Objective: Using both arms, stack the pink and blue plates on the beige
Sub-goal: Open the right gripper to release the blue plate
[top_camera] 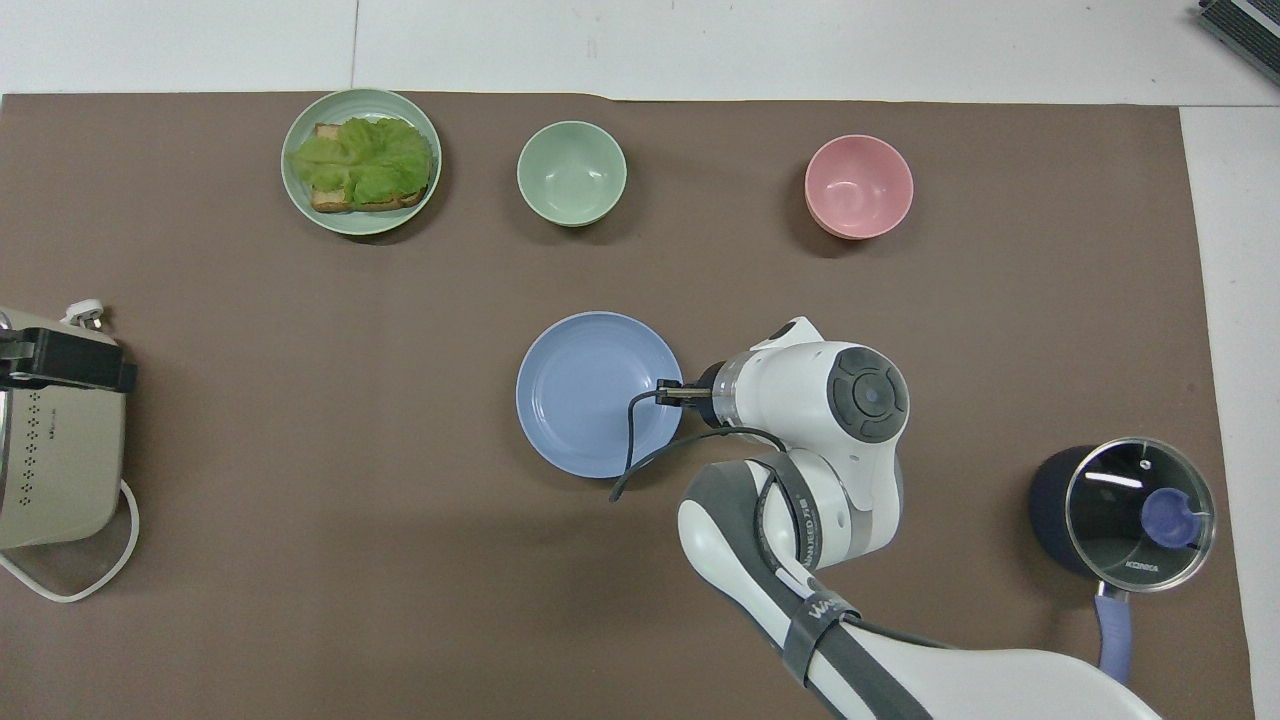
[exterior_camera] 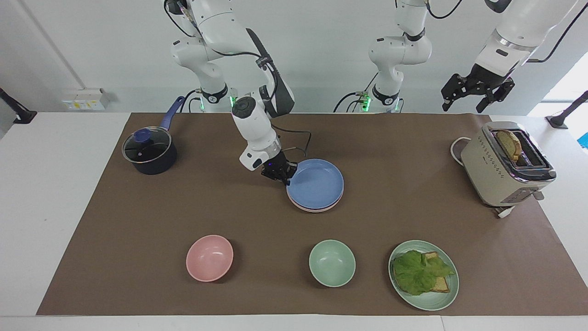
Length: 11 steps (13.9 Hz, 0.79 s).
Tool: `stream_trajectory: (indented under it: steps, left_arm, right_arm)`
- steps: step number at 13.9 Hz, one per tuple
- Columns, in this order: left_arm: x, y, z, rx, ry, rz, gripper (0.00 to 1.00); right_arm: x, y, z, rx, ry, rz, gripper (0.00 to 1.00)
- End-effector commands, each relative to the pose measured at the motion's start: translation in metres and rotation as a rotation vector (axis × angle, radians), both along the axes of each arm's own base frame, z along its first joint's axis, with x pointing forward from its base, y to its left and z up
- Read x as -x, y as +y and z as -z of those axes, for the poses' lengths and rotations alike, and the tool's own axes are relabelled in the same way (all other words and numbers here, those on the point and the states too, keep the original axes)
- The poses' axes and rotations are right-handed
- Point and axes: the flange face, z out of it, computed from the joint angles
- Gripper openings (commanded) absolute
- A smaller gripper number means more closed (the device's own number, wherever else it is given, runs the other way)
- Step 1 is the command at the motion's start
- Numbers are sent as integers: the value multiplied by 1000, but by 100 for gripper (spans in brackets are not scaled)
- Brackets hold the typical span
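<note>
2 plates stacked flat — blue plate (exterior_camera: 316, 186) topmost, right pincer (exterior_camera: 284, 176) gripping its rim.

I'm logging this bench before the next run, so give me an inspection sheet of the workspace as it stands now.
Surface: brown mat on a white table.
Job's things: blue plate sits on the pink plate, whose rim alone shows; beige plate not visible.
Clutter: pot, pink bowl, green bowl, green plate with toast and lettuce, toaster holding bread.
Grippers: right gripper shut on the blue plate's rim; left gripper open, waiting above the toaster's end of the table.
Cables: black cable hangs over the blue plate; toaster cord on the mat.
Surroundings: wall socket.
</note>
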Motion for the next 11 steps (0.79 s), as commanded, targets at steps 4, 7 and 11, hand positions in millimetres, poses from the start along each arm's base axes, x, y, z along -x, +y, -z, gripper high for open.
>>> stream_trajectory:
  steps: [4, 7, 11]
  left_arm:
    - [7, 4, -3, -11, 5, -2, 100]
    - [7, 4, -3, -13, 6, -2, 100]
    - [7, 4, -3, -11, 5, -2, 100]
  right_arm:
    - [-5, 3, -1, -10, -12, 35, 63]
    - [-8, 2, -9, -15, -28, 36, 82]
    - [-25, -43, -56, -39, -95, 92, 100]
